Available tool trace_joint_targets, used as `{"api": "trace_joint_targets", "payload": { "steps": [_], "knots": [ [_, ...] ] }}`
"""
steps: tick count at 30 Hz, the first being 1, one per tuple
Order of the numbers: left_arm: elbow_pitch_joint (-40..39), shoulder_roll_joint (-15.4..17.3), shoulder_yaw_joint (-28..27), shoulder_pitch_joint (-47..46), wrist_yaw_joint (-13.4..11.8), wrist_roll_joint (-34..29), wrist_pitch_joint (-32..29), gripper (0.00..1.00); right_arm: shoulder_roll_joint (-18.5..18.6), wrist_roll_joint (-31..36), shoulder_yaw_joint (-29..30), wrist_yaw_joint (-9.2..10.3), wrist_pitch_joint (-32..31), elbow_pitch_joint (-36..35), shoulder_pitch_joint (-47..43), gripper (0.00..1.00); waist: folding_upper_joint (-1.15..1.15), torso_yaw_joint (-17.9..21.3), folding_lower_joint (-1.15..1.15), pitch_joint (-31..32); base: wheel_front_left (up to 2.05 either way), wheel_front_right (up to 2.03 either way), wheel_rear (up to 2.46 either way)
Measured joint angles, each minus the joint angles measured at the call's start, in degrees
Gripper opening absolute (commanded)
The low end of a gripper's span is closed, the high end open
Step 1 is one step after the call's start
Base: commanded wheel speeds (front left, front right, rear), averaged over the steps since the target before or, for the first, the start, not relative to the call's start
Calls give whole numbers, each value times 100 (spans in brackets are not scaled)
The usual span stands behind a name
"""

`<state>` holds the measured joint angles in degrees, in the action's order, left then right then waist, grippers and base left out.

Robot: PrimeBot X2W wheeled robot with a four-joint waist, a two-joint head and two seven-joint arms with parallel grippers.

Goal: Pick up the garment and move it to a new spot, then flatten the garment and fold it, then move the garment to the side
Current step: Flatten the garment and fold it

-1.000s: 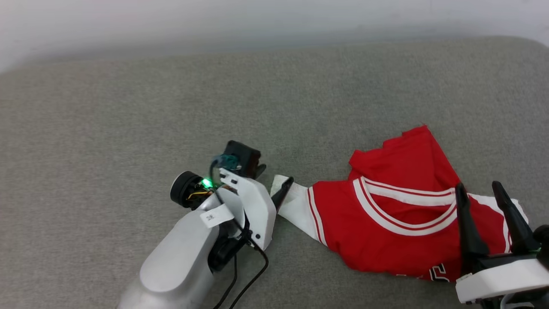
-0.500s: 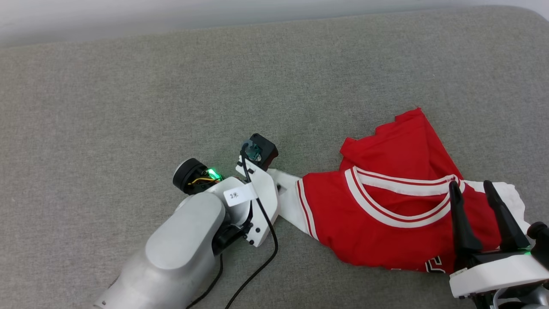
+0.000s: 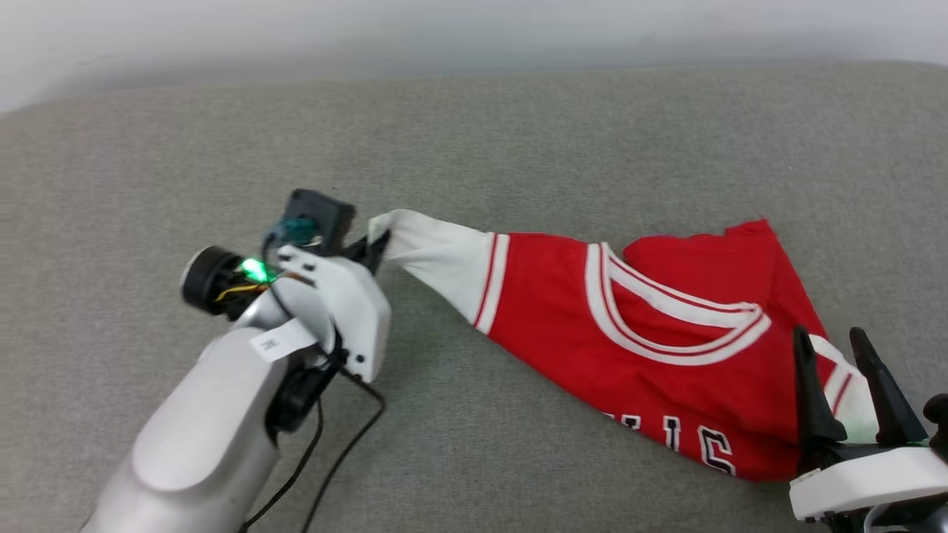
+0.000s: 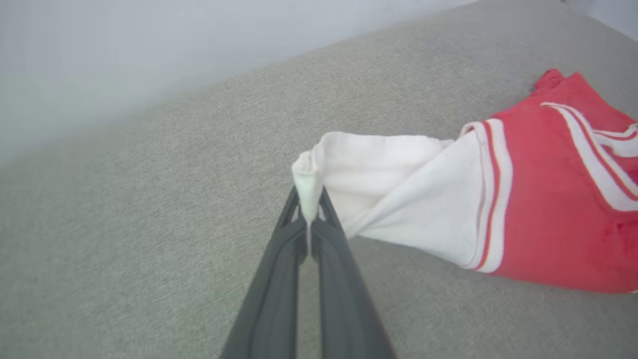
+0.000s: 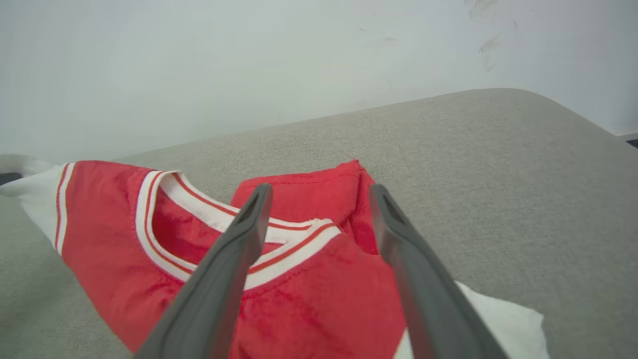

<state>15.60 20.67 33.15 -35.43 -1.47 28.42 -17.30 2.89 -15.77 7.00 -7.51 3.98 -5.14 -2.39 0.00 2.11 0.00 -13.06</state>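
**Grey fabric surface [image 3: 518, 133]: garment [image 3: 592, 333] pinched at one sleeve tip**

The grey woven surface runs back to a pale wall [image 3: 444, 29]. The garment lies on the right half of it, with the red body crumpled, the striped neckline [image 3: 666, 326] uppermost and the black lettering [image 3: 689, 440] near the front edge. Its white sleeve [image 3: 444, 255] is drawn out leftward into a taut cone.

Left gripper [image 3: 372, 248]: jaws clenched on the very tip of that sleeve. The left wrist view shows a thin fold of white cloth nipped between the fingertips [image 4: 330, 230].

Right gripper [image 3: 828, 337]: jaws spread and holding nothing, poised over the garment's right end, above the second sleeve [image 5: 503, 319].

Assessment: a light, limp knit with no stiffness. It will likely sag from any single hold and bunch when dragged over the rough weave. It appears neither fragile nor slippery. The present bite is shallow and judged liable to slip under pull. A second hold at the opposite sleeve or shoulder, taken through both layers, should let the body hang square for flattening.
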Motion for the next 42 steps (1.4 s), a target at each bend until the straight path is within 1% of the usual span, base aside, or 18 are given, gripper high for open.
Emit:
{"api": "trace_joint_targets", "payload": {
  "steps": [1, 2, 3, 8, 11, 13, 16, 20, 21, 22, 23, 24, 25, 28, 34, 39, 42],
  "knots": [
    [-147, 86, -85, 116, -91, 45, 15, 0, 0, 0, 18, 0, -8, 2, -11, 100, 0, -49, 0, 33, 0, 0, 0],
    [-447, 247, -289, 394, -301, 131, 76, 0, 0, 1, 57, 0, -45, 0, -47, 100, 0, -148, 0, 99, 0, 0, 0],
    [-447, 247, -289, 394, -301, 131, 76, 0, 0, 1, 57, 0, -45, 0, -47, 100, 0, -148, 0, 99, 0, 0, 0],
    [-1062, 591, -818, 1320, -878, 410, 170, 0, 0, 12, 130, 0, -107, -32, -114, 100, 0, -370, -1, 235, 0, 0, 0],
    [-1167, 669, -1113, 2035, -1168, 692, 213, 0, 0, 12, 154, 0, -153, -54, -118, 100, 0, -459, 0, 302, 0, 0, 0],
    [-1169, 650, -1239, 2513, -1324, 889, 247, 0, 0, 12, 169, 0, -193, -63, -134, 100, 0, -494, -1, 344, 0, 0, 0],
    [-1012, 546, -1328, 3069, -1394, 1146, 331, 0, 0, 12, 192, 0, -237, -81, -179, 100, 0, -535, -1, 397, 0, 0, 0],
    [-687, 319, -1323, 3403, -1321, 1370, 474, 0, 0, 16, 242, 0, -310, -138, -231, 100, 0, -580, -1, 466, 0, 0, 0],
    [-617, 269, -1325, 3406, -1295, 1397, 538, 2, 0, 21, 249, 0, -334, -145, -238, 100, 0, -586, -1, 489, 0, 0, 0],
    [-571, 231, -1314, 3405, -1250, 1411, 597, 46, 0, 23, 263, 0, -354, -162, -241, 100, 0, -591, -1, 513, 0, 0, 0],
    [-519, 204, -1299, 3405, -1204, 1411, 659, 100, 0, 27, 276, 0, -382, -178, -246, 100, 0, -594, -1, 539, 0, 0, 0],
    [-457, 190, -1278, 3396, -1115, 1361, 832, 100, 0, 33, 299, 0, -417, -194, -283, 100, 0, -598, -1, 602, 0, 0, 0],
    [-457, 190, -1278, 3396, -1115, 1361, 832, 100, 0, 33, 299, 0, -417, -194, -283, 100, 0, -598, -1, 602, 0, 0, 0],
    [-414, 193, -1267, 3337, -1025, 1239, 1145, 100, 0, 63, 359, 0, -493, -215, -365, 100, 0, -589, -1, 714, 0, 0, 0],
    [-556, 174, -1285, 3217, -920, 882, 2068, 100, 0, 52, 465, 0, -602, -232, -492, 100, 0, -519, -1, 952, 0, 0, 0],
    [-831, 110, -1263, 3151, -913, 573, 2761, 100, 0, -35, 587, 0, -809, -153, -609, 100, 0, -457, -1, 1091, 0, 0, 0],
    [-992, 74, -1230, 3131, -913, 454, 2928, 100, -1, -52, 720, 0, -1104, 26, -656, 100, 0, -437, -1, 1130, 0, 0, 0]
  ]
}}
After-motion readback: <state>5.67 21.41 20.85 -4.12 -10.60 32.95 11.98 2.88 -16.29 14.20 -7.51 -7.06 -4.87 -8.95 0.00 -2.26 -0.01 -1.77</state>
